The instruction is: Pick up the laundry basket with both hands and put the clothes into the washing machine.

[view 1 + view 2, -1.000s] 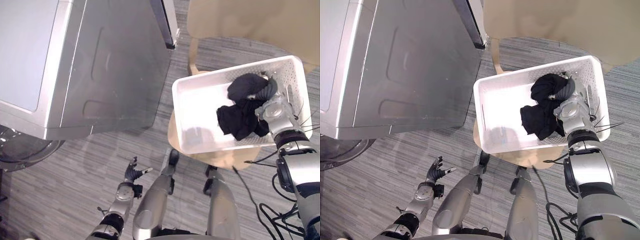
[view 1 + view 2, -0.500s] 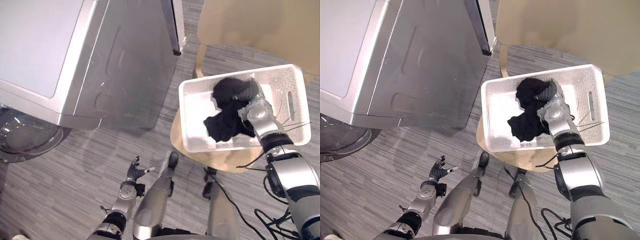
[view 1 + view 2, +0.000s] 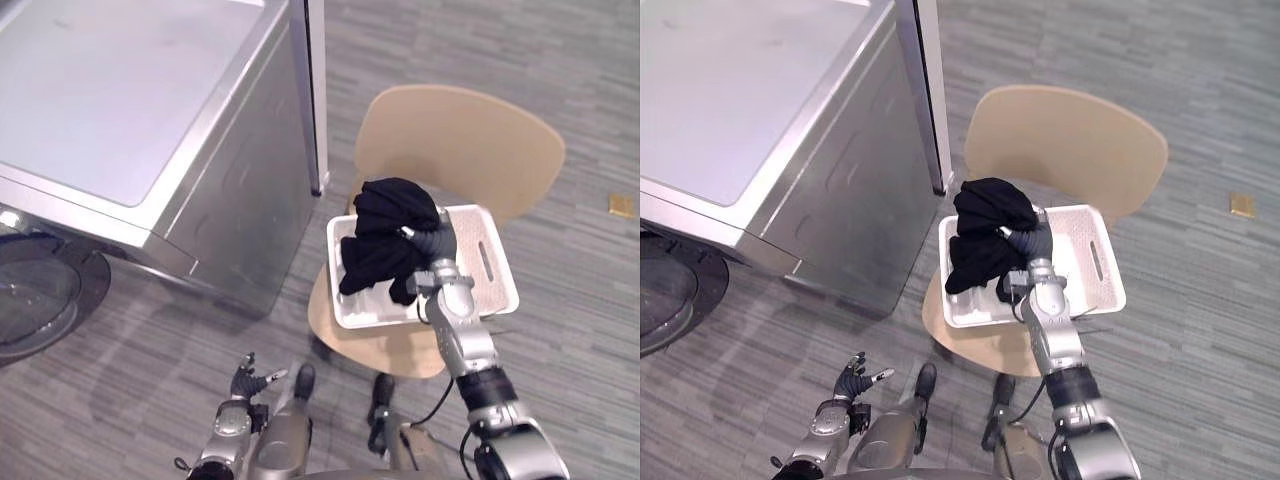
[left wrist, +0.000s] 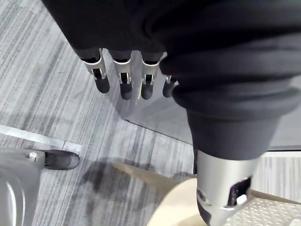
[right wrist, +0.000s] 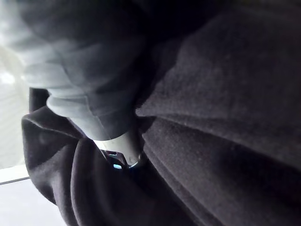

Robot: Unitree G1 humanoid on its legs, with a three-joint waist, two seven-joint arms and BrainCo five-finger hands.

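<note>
Grey floor (image 3: 560,60) holds a chair (image 3: 460,140) bearing the laundry basket (image 3: 497,290), just below the right hand (image 3: 438,243), whose fingers seem curled round the black clothes (image 3: 385,235). Washing machine (image 3: 130,130) stands leftward; left hand (image 3: 247,380) hangs low, fingers relaxed.

Grey striped floor (image 3: 560,90) carried everything. Big silver washing machine (image 3: 120,110) stood on floor at left. Round glass door (image 3: 40,300) showed low at its front. Light wooden chair (image 3: 460,140) stood on floor just beside machine's corner, its back on far side. White basket (image 3: 500,297) sat on chair seat and covered most of it. Bare strip of seat showed at near edge. Small tan thing (image 3: 621,206) lay on floor, well apart from chair, at far right.
</note>
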